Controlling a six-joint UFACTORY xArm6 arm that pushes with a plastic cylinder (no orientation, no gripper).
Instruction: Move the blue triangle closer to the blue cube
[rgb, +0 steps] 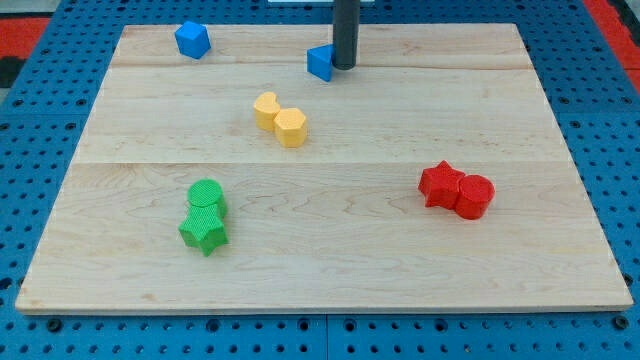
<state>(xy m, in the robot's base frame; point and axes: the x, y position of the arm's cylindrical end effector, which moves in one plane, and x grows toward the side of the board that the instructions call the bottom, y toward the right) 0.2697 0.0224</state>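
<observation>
The blue triangle (320, 62) lies near the view's top, a little left of centre. My tip (344, 66) stands right against the triangle's right side, touching or nearly touching it. The blue cube (191, 39) sits at the view's top left, well to the left of the triangle, with bare board between them.
Two yellow blocks (280, 119) lie together below and left of the triangle. A green cylinder and a green star (204, 216) sit at the lower left. A red star and a red cylinder (456, 189) sit at the right. The wooden board (330, 260) rests on blue pegboard.
</observation>
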